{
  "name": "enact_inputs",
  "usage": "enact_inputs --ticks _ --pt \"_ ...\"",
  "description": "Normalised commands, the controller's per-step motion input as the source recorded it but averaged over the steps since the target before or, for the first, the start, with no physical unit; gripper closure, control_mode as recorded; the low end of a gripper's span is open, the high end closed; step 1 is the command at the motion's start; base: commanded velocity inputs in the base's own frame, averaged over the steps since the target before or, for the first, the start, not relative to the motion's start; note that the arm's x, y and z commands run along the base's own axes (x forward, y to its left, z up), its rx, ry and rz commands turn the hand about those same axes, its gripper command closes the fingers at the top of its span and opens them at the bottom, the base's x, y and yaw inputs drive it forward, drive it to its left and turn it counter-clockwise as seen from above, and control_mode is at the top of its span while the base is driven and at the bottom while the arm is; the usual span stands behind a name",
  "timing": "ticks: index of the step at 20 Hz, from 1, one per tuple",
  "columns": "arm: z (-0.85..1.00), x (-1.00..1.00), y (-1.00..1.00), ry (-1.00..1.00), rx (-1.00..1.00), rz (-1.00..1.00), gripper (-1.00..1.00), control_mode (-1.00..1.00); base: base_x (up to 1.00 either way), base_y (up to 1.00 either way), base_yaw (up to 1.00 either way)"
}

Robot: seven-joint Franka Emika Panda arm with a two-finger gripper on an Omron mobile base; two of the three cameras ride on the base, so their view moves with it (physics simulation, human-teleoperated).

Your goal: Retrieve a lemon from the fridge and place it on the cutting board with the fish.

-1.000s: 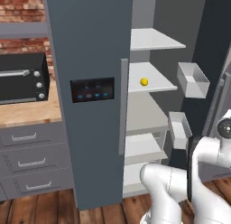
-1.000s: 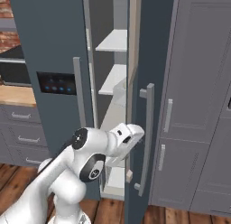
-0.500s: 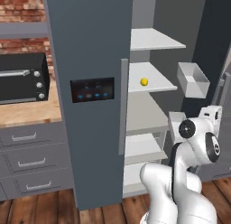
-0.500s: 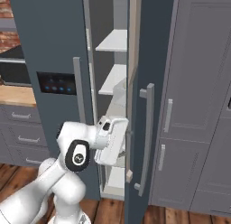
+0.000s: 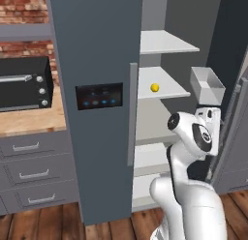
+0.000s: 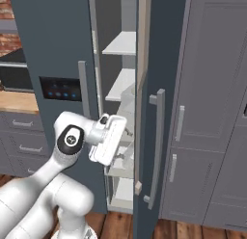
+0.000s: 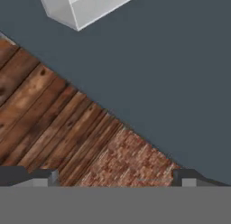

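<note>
Simulated kitchen with brick wall, wooden floor (image 7: 54, 123) and black oven (image 5: 22, 84) on the table (image 5: 34, 120) at left of frame. Fridge (image 5: 97, 50) at centre, right door swung open, shelves exposed. Arm swung from lower right toward frame centre over the past second, now raised before the open compartment. Claw (image 7: 117, 175) spread wide, empty, aimed at the door interior and floor. Lemon (image 5: 154, 87) on middle shelf, centre frame, well apart from claw; reach not yet begun.
</note>
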Motion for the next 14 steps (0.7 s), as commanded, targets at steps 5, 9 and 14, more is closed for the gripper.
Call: enact_inputs --ticks 5,9,14 --pt "-0.57 0.48 -0.19 0.05 0.0 -0.19 -1.0 -1.0 0.0 0.0 0.0" --pt "-0.32 0.41 0.0 0.02 0.0 -0.03 -1.0 -1.0 0.0 0.0 0.0" --pt "-0.2 0.15 -0.1 0.03 0.0 0.0 -1.0 -1.0 0.0 0.0 0.0"
